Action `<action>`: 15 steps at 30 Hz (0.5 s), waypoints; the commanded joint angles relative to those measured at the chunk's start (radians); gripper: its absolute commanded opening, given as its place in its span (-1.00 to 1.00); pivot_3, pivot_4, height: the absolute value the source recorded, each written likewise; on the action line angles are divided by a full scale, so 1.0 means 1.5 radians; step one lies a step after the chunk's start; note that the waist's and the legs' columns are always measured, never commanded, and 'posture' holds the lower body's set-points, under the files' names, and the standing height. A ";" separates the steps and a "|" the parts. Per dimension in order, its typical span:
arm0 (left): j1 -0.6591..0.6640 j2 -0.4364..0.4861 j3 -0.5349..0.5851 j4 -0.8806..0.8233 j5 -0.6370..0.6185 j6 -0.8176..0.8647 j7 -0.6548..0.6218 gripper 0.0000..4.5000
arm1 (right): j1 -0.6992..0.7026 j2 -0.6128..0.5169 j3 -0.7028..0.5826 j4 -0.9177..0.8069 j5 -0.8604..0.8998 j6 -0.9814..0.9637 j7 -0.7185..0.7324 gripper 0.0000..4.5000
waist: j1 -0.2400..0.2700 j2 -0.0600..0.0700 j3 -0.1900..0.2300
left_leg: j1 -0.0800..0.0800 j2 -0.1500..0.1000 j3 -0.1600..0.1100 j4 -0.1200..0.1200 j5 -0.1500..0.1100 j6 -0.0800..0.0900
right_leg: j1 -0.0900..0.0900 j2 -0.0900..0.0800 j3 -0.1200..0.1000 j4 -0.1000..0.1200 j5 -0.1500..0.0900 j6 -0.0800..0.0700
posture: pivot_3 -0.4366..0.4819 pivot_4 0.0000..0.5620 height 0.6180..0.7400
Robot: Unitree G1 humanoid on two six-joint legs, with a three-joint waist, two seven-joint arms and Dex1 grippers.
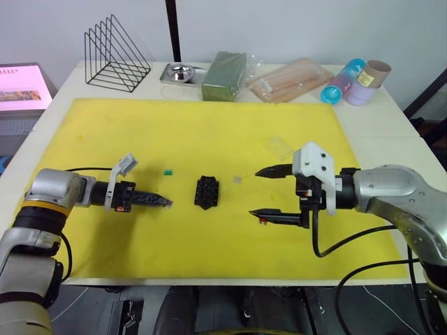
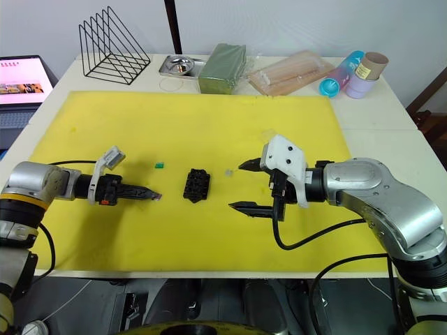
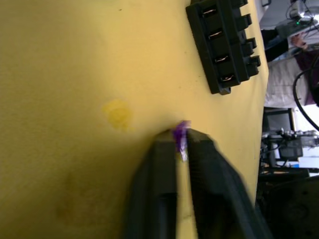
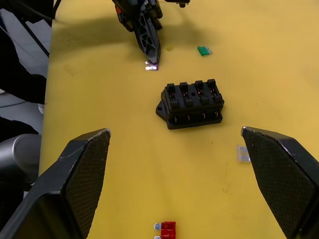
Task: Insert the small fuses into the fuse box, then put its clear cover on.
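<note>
The black fuse box (image 1: 207, 191) sits at the middle of the yellow mat (image 1: 209, 125), its slots facing up. My left gripper (image 1: 166, 202) rests low on the mat just left of the box, shut on the purple fuse (image 3: 180, 137). My right gripper (image 1: 255, 192) stands wide open to the right of the box, nothing between its fingers. A green fuse (image 1: 167, 170) lies left of the box and behind my left gripper. A pale fuse (image 1: 237, 179) lies right of the box. The red fuse (image 4: 168, 228) lies near my right gripper's lower finger. The clear cover (image 1: 278, 145) lies behind the right gripper.
Along the table's back edge stand a black wire rack (image 1: 115, 52), a small metal tray (image 1: 180, 72), a large green block (image 1: 225, 75), a clear bag of sticks (image 1: 290, 79) and coloured cups and rolls (image 1: 353, 82). A lit screen (image 1: 21, 87) is at far left.
</note>
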 commanded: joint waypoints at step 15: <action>0.048 -0.042 0.189 -0.098 -0.066 -0.143 0.041 -0.99 | -0.009 -0.008 -0.016 -0.011 0.005 -0.004 0.008 1.00 | 0.001 0.000 0.000 | -0.001 0.000 -0.001 0.000 0.000 0.000 | 0.000 -0.001 0.000 0.000 0.000 0.000 | -0.05 -0.47 1.00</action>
